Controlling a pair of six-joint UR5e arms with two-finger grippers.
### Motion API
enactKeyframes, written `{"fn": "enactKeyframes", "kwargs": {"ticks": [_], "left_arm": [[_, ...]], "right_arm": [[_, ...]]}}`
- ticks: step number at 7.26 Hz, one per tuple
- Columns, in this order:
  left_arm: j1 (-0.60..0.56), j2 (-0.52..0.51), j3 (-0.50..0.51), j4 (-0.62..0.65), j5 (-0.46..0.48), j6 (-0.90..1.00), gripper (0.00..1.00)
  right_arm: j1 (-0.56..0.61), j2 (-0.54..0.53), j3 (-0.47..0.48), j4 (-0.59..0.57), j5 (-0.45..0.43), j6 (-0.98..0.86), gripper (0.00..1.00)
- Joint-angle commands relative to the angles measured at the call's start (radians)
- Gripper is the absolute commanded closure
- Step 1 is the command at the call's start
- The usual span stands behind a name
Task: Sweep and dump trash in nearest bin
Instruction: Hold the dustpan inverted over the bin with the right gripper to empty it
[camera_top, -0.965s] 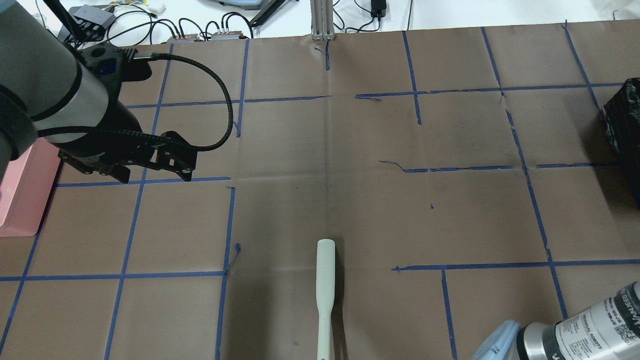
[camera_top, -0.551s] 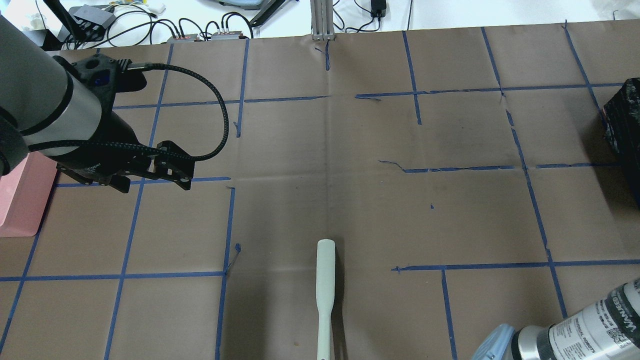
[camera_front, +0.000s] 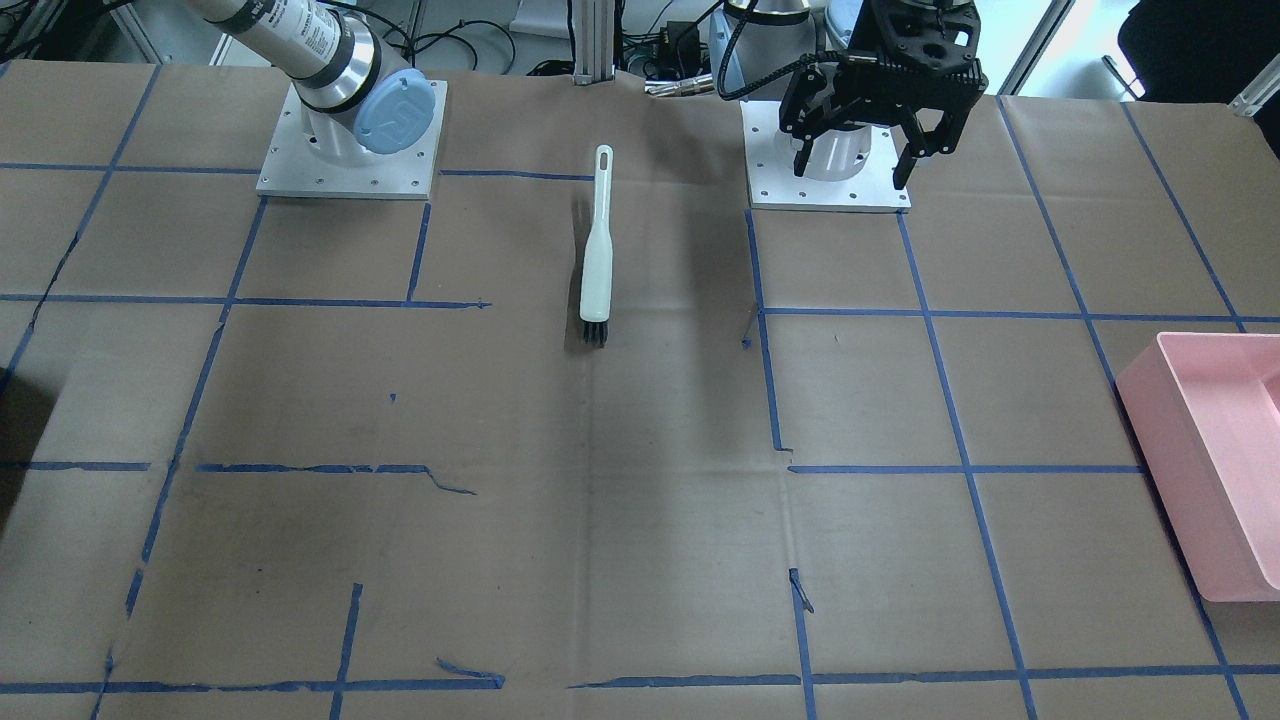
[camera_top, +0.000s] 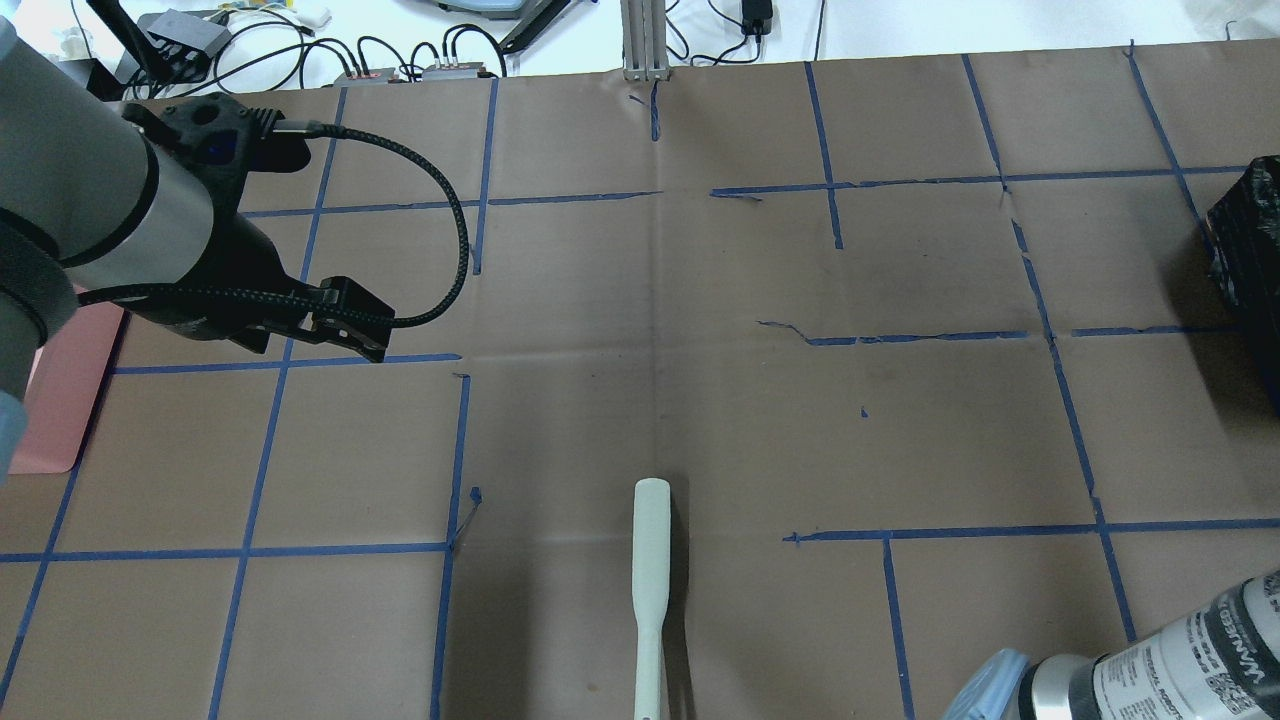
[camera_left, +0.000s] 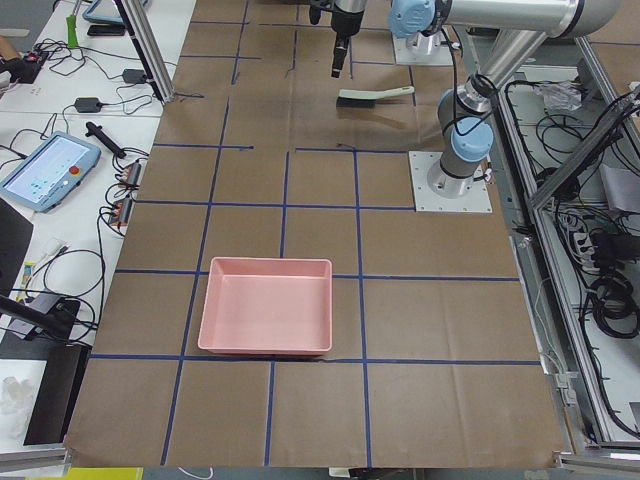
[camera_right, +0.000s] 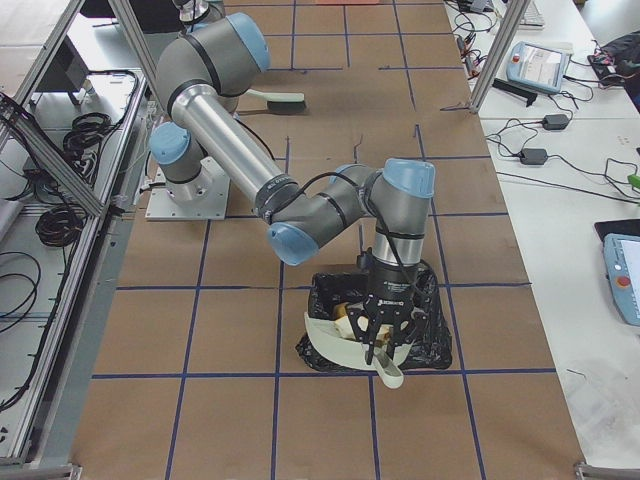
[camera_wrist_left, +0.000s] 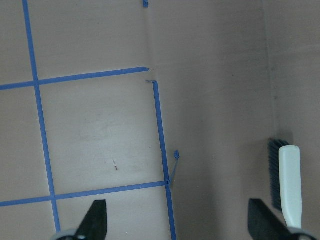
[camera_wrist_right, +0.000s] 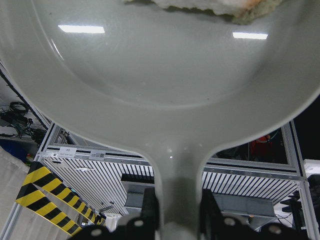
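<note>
Clamping the handle (camera_wrist_right: 177, 185) of a pale dustpan (camera_wrist_right: 160, 100), the right gripper (camera_wrist_right: 177, 222) has its jaws clenched on either side of that handle, and the pan's bowl spreads out beyond the fingertips. At the bowl's far rim, well out from the jaws, lies a torn piece of white bread (camera_wrist_right: 210, 6) with a tan crust. From the right-hand side camera the same gripper points down and the dustpan hangs tilted under it, directly over the mouth of a black bin bag (camera_right: 432, 340). A yellowish lump (camera_right: 345, 314) shows just beside the jaws, but whether it sits in the pan or in the bag cannot be told. The left gripper (camera_front: 853, 165) is released, its jaws spread wide with nothing between them, hanging in the air above the brown-papered table (camera_front: 640, 450). Its fingertips (camera_wrist_left: 97, 217) frame bare paper and blue tape lines. A white-handled brush (camera_wrist_left: 290, 185) with dark bristles lies flat on the table just outside one fingertip, not touching it. A pink bin (camera_front: 1220, 430) sits on the table well apart from the left jaws.
</note>
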Motion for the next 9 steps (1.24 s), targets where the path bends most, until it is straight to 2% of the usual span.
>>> {"fn": "enactKeyframes", "kwargs": {"ticks": [1,2,4,9], "left_arm": [[-0.003,0.0,-0.004,0.002,0.0,-0.01,0.0],[-0.005,0.01,-0.006,-0.001,0.007,-0.01,0.0],[-0.005,0.02,0.002,-0.01,0.106,-0.01,0.0],[-0.006,-0.028,-0.018,0.019,0.093,-0.015,0.0]], "right_arm": [[0.0,-0.015,0.04,-0.084,-0.004,0.005,0.95],[0.0,-0.034,0.046,-0.086,-0.013,0.005,0.95],[0.0,-0.068,0.078,-0.084,-0.018,0.004,0.95],[0.0,-0.111,0.109,-0.098,-0.024,-0.01,0.95]]}}
